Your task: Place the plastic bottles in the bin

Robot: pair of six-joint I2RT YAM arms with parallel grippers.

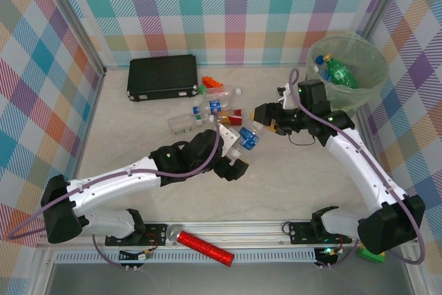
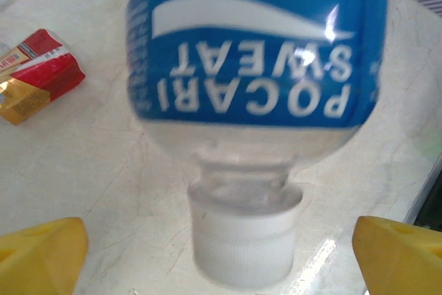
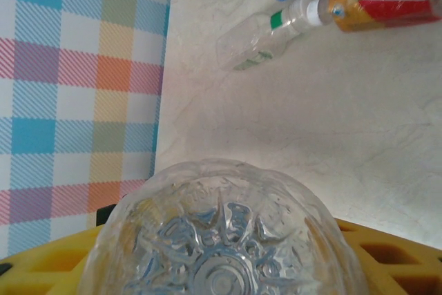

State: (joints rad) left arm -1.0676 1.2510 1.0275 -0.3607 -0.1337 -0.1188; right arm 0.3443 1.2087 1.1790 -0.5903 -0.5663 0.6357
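- Currently my left gripper [image 2: 221, 259] stands wide open. Its yellow fingertips [image 2: 41, 257] sit far apart on either side of a white cap and touch nothing.
- That cap belongs to the Pocari bottle [image 2: 255, 53], which has a blue label and points its cap toward my left wrist camera. From above, it lies well left of the bin [image 1: 376, 77] and nearer to me, between my two grippers.
- On my right gripper [image 3: 221, 264], the ribbed base of a clear bottle [image 3: 221, 233] sits between the yellow fingers, close to the lens. The fingers pinch it.
- The bin is lined with a pale green bag. A green bottle [image 1: 343, 74] and a blue-capped bottle [image 1: 326, 60] lie inside it.
- My right arm reaches in just left of the bin, close beside its wall.
- More loose bottles [image 1: 210, 107] lie in a cluster farther left of the bin. They sit between it and the black case [image 1: 162, 77], just beside the case's near right corner.
- A red-and-gold pack [image 2: 41, 74] lies on the table at the near side of that cluster, apart from the Pocari bottle.
- A red glittery cylinder [image 1: 204, 246] rests on the rail by the arm bases, well left of the bin and much nearer to me.
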